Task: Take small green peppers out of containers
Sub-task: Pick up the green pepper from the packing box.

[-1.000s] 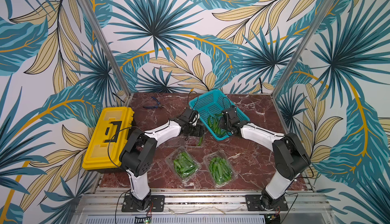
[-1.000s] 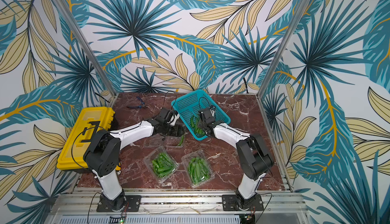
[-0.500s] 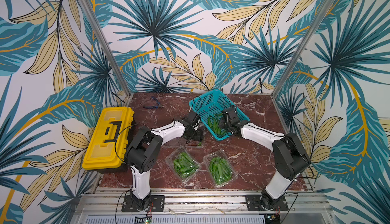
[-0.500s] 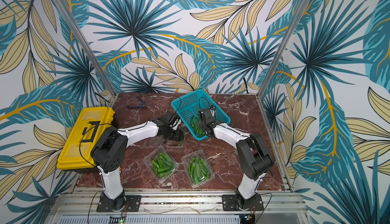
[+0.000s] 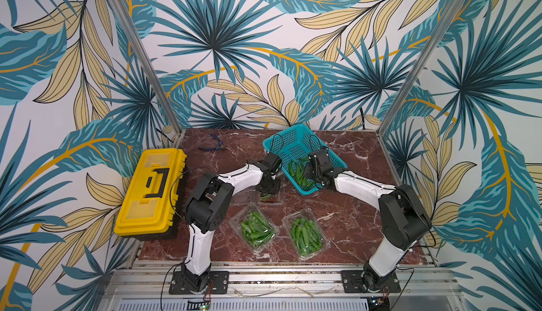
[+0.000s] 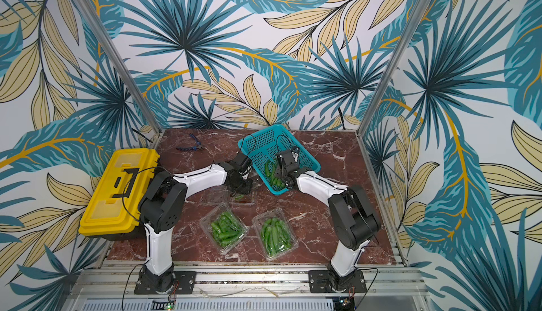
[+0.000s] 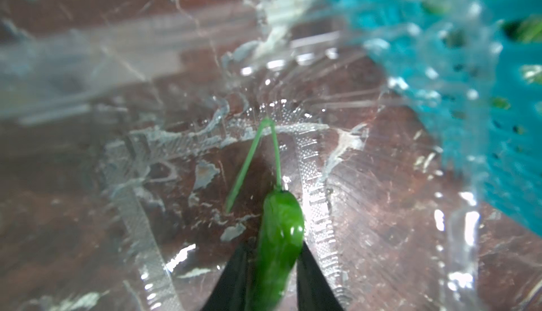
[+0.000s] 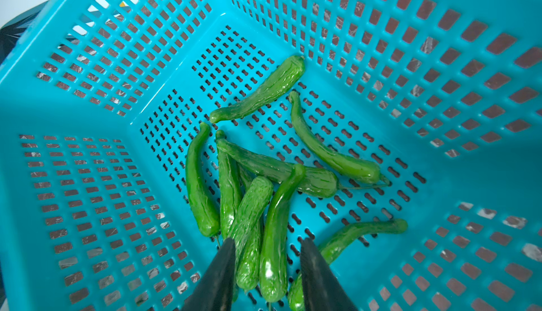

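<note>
Left gripper (image 7: 273,248): dark jaws clamped on one smooth, glossy pepper (image 7: 281,224), thin stem curling out. It sits low inside the open clear ribbed clamshell (image 5: 271,201) at the centre of the marble table (image 5: 352,154).

Right gripper (image 8: 267,243): jaws apart over wrinkled, curved peppers (image 8: 258,89) in the teal perforated basket (image 8: 73,113), at 1 o'clock of that box.

Two filled clamshells (image 5: 254,230) (image 5: 306,236) lie at 6 o'clock.

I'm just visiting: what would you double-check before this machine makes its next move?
1. Left gripper closed on a pepper: ok.
2. Pepper lifted clear of its open container: not ok, it is low inside.
3. Teal basket has room: ok.
4. Right gripper out of the basket: not ok, it hangs open above the peppers there.
5. Two full containers opened: cannot tell.
</note>
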Motion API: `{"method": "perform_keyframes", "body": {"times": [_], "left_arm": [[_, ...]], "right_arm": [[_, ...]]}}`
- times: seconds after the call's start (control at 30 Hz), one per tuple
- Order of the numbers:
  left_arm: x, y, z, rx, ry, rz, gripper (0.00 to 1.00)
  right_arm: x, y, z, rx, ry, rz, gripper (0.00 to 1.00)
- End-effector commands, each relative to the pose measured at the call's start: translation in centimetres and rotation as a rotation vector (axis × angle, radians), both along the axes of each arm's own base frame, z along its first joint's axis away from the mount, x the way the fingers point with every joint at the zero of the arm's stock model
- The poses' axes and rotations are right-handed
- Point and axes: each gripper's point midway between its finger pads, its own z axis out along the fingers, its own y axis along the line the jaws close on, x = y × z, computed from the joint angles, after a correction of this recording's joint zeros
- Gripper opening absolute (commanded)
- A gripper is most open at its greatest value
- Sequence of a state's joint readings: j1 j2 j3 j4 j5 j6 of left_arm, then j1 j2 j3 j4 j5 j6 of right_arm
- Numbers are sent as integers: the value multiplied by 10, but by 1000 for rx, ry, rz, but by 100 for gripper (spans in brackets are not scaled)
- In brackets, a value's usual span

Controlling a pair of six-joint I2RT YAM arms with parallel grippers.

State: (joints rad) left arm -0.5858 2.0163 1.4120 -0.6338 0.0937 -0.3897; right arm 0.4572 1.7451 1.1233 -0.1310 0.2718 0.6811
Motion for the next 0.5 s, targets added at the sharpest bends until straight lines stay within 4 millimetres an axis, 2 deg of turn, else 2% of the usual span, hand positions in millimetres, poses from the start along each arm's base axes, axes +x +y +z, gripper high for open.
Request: {"method": "perform_keyframes", "body": {"times": [0.0,0.03,0.13,0.23,0.3,0.33,0.43,0.47], "left_arm": [[5,-5,15,-7,-20,-30,7],[6,-6,21,-12,-30,-34,2],[8,-5,57,-40,-103,-38,0],[12,-3,124,-98,-251,-45,0],[17,-7,175,-157,-359,-61,0],[20,-10,194,-182,-400,-69,0],[38,-33,239,-286,-492,-108,0],[47,-43,246,-315,-507,-122,0]], "right_arm": [[-3,-1,-6,5,9,-2,39],[-3,1,-5,8,7,3,39],[-3,1,-1,9,-4,12,39],[-4,-2,8,-6,-30,16,39],[-4,-6,12,-21,-49,9,38],[-3,-7,14,-31,-57,9,38],[-3,-14,14,-61,-59,-4,38],[-3,-15,13,-64,-57,-4,38]]}}
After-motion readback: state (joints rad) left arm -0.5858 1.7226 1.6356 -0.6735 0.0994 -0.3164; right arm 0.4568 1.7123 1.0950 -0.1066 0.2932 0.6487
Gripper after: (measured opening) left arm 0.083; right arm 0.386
